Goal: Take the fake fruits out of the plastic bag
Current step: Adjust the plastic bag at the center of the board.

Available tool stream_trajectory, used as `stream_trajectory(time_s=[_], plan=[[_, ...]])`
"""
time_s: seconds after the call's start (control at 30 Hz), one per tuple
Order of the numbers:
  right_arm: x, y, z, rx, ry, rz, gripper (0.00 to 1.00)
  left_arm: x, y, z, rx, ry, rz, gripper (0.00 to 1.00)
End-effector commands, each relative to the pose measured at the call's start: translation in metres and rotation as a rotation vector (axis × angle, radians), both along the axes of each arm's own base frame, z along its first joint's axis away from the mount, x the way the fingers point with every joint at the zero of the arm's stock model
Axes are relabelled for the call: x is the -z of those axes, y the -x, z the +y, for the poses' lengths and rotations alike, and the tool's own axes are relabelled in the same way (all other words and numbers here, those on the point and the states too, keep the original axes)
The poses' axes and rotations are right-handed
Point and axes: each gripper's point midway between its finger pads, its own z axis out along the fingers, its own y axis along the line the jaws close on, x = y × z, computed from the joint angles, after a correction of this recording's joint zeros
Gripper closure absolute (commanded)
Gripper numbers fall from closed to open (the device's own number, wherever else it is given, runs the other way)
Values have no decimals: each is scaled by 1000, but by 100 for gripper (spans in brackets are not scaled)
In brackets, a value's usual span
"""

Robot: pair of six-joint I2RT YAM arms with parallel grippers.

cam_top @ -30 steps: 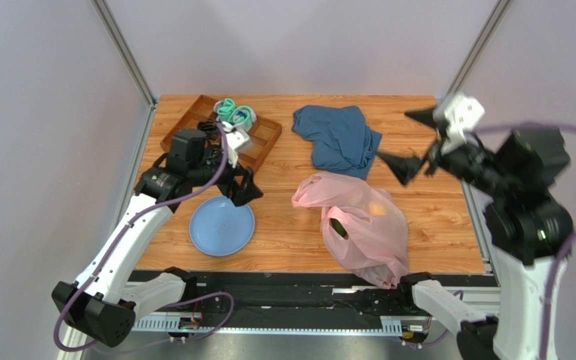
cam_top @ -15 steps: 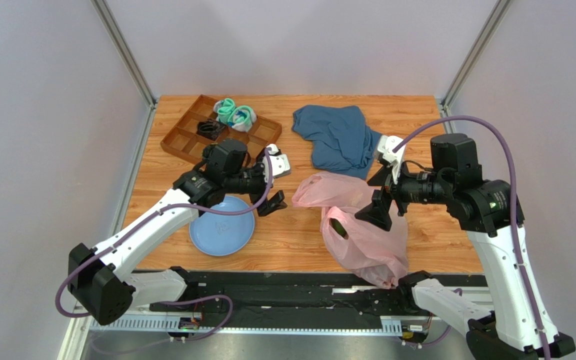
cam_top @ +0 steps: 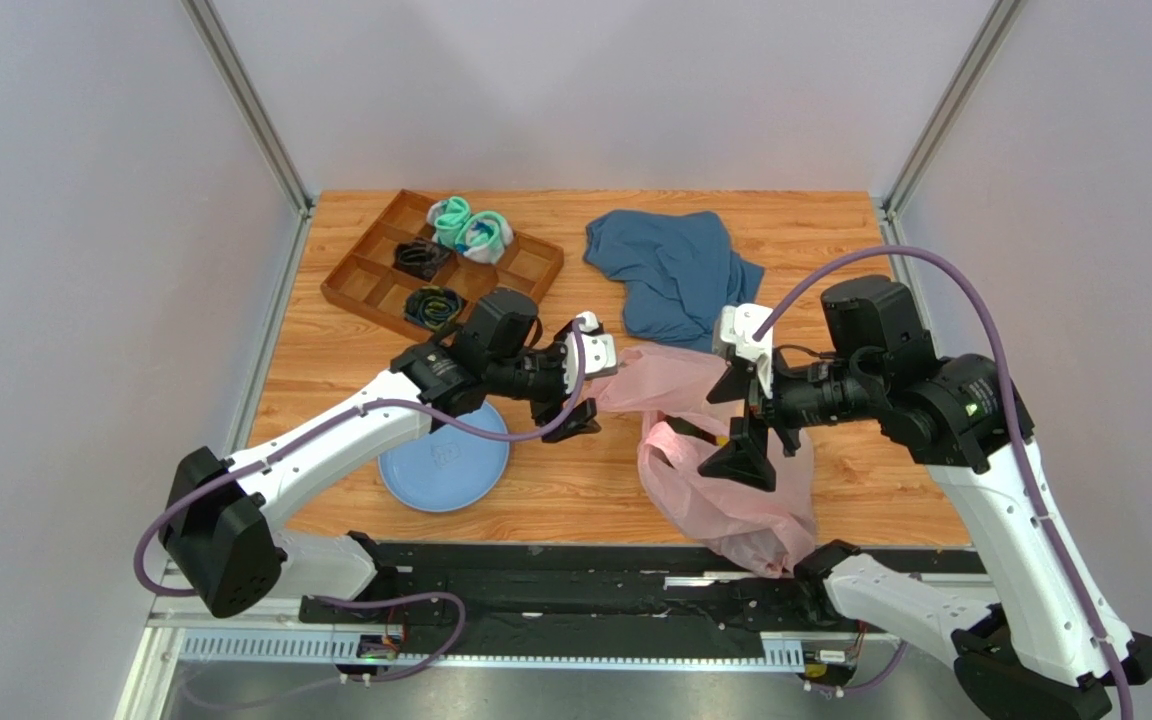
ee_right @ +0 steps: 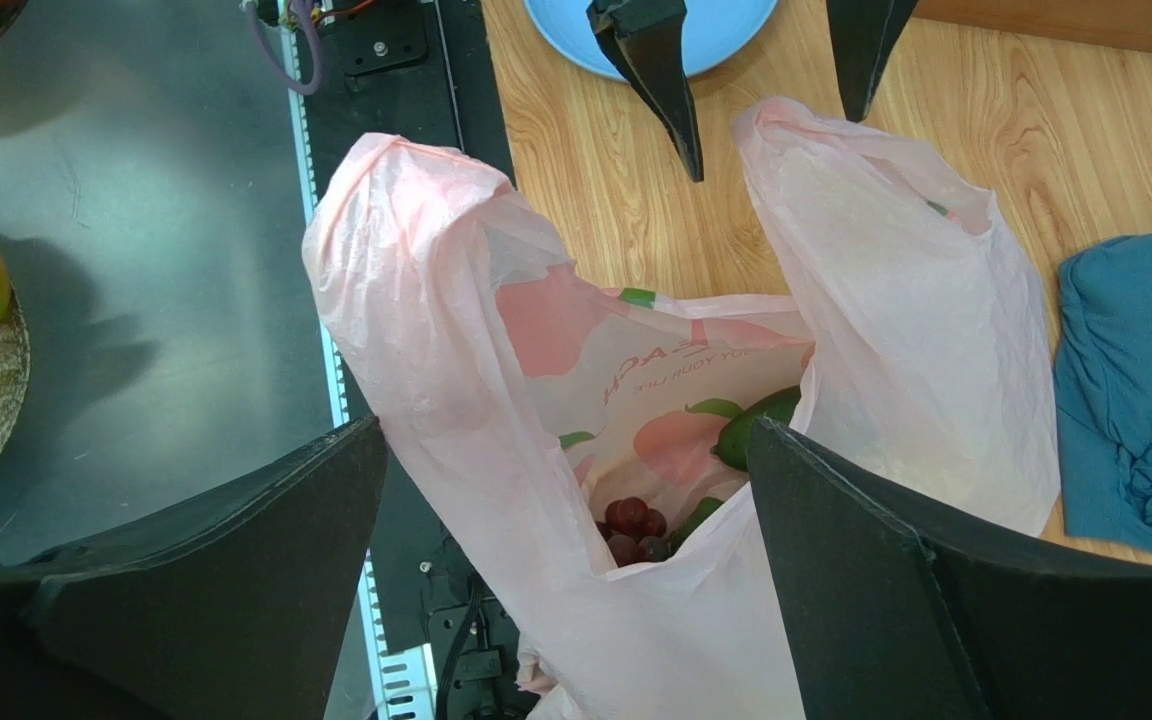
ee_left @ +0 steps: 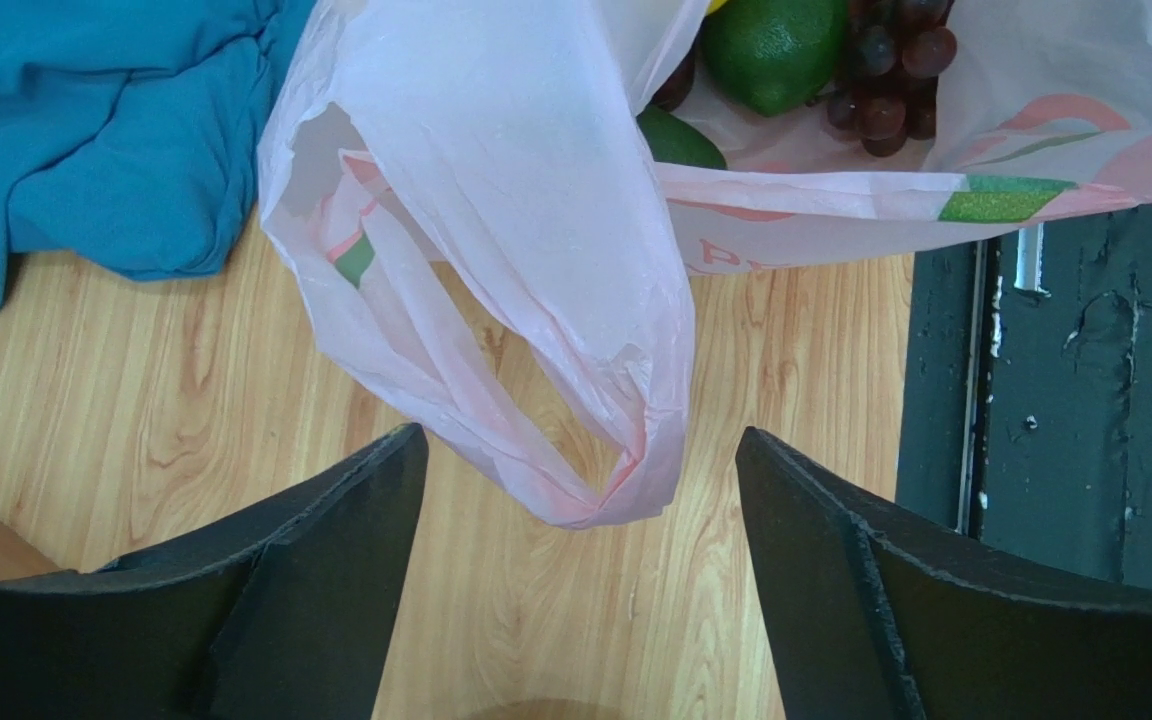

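The pink plastic bag lies on the table's right half, mouth open. In the right wrist view the bag shows purple grapes and a dark green avocado inside. The left wrist view shows a green round fruit, grapes and an avocado in the bag. My left gripper is open, its jaws either side of a handle loop, not touching it. My right gripper is open above the bag's mouth, empty.
A blue plate lies left of the bag. A dark blue cloth lies behind the bag. A brown compartment tray with teal socks stands at the back left. The black rail runs along the near edge.
Both arms have closed in on the bag. The left gripper moved right from over the plate to the handle loop. The right gripper came down towards the bag's mouth.
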Motion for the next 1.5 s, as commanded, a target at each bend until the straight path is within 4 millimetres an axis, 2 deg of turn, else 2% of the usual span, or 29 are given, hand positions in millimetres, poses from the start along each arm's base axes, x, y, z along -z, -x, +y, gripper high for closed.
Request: stream_trajectory(time_s=[0.0,0.27,0.3,0.33,0.37,0.4,0.43,0.5,0.53,0.6,0.63,0.67,0.73,0.77,0.83,0.87,0.9,0.93,0.97,1.03,1.1,1.17,1.2,1.23,1.3,1.33,1.4,1.43,1.47], plan=[[-20,5,5,-47,-50,-60,5,-20,-8,-11,7,57,-62,20],[-14,-2,33,-149,-64,-30,12,-21,-23,-16,-47,62,-75,47],[-16,-4,37,-157,-62,-39,18,-21,-23,-16,-46,53,-75,59],[-18,-7,39,-156,-61,-49,39,-19,-24,-17,-44,48,-66,68],[-15,-15,42,-121,-42,-28,49,-18,-24,-17,-44,39,-59,89],[-16,-21,43,-94,-37,-28,59,-19,-25,-18,-49,39,-50,97],[-22,-27,43,-70,-38,-47,84,-19,-28,-19,-64,38,-45,100],[-20,-44,36,7,-8,-88,100,-33,-39,-22,-118,63,-51,100],[-23,-54,31,39,-5,-135,100,-34,-44,-26,-131,64,-41,100],[-28,-86,7,157,33,-239,100,-67,-60,-35,-188,121,-7,100],[-35,-104,-2,179,37,-322,100,-62,-70,-42,-211,118,52,100],[-47,-130,-27,282,39,-373,100,-98,-87,-46,-232,181,68,100],[-62,-175,-52,382,42,-438,100,-99,-112,-60,-291,210,207,100],[-84,-198,-81,482,41,-491,100,-139,-127,-65,-289,285,177,100],[-103,-240,-104,560,35,-538,100,-156,-148,-77,-299,332,152,100],[-116,-256,-138,660,44,-568,100,-200,-154,-83,-273,413,75,100],[-155,-260,-150,701,16,-661,100,-218,-158,-88,-265,449,61,100],[-163,-282,-175,765,16,-691,100,-215,-166,-99,-238,454,83,100],[-182,-285,-185,804,-8,-726,100,-263,-161,-99,-204,531,21,100],[-230,-283,-205,854,-31,-868,100,-278,-164,-108,-175,578,24,100],[-249,-277,-211,852,-20,-945,100,-306,-156,-104,-157,640,-23,100],[-258,-256,-204,792,33,-1031,100,-299,-149,-103,-150,625,15,100],[-234,-260,-204,777,58,-987,100,-303,-139,-98,-138,623,21,100],[-228,-252,-202,769,70,-992,100,-277,-134,-101,-117,575,83,100],[-214,-221,-194,722,139,-1030,100,-268,-117,-95,-98,547,108,100],[-171,-223,-196,706,176,-943,100,-233,-113,-97,-99,489,176,100],[-141,-189,-193,662,279,-936,100,-221,-95,-90,-85,462,185,100],[-87,-188,-197,646,325,-825,100,-187,-89,-91,-92,409,248,100],[-66,-178,-205,672,378,-792,100,-175,-82,-92,-88,391,273,100]])
